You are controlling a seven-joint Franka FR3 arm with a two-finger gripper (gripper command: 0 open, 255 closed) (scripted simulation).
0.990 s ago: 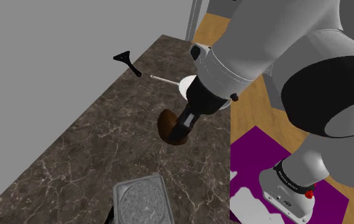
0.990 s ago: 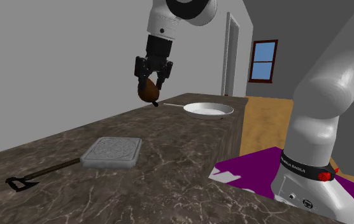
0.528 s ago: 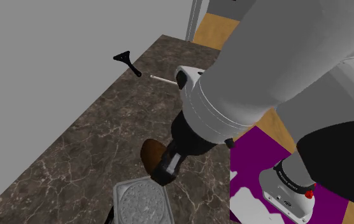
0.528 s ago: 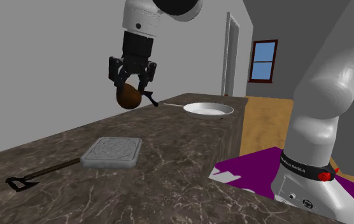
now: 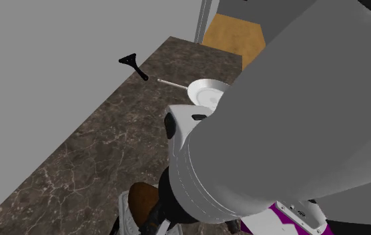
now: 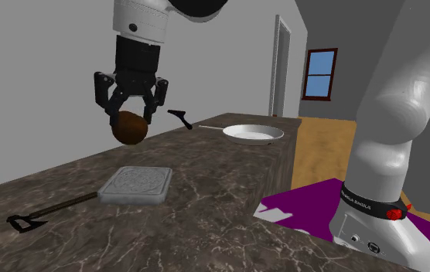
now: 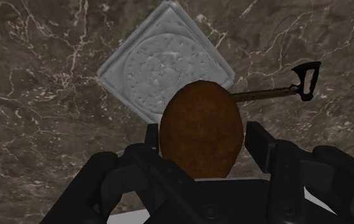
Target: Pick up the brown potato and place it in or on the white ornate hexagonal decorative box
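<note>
A brown potato (image 6: 131,127) hangs in the air with my gripper (image 6: 131,121) shut on it, well above the dark marble counter (image 6: 221,185). The pale grey ornate box (image 6: 137,185) lies flat on the counter, below the potato and slightly toward the second exterior view's right. In the wrist view the potato (image 7: 200,130) sits clasped between both black fingers (image 7: 257,143), covering one corner of the box (image 7: 163,63) beyond it. In the shoulder view the potato (image 5: 143,197) shows under my big white arm, right by the box's edge (image 5: 125,212).
A long-handled tool (image 6: 51,209) lies on the counter beside the box. A white pan (image 6: 252,134) and a small black tool (image 6: 180,118) sit at the counter's far end. The counter edge drops to a purple rug (image 6: 314,201) by my stand.
The arm carried the potato from near the pan toward the box, leftward in the second exterior view and a little lower. The grip stayed shut on it.
</note>
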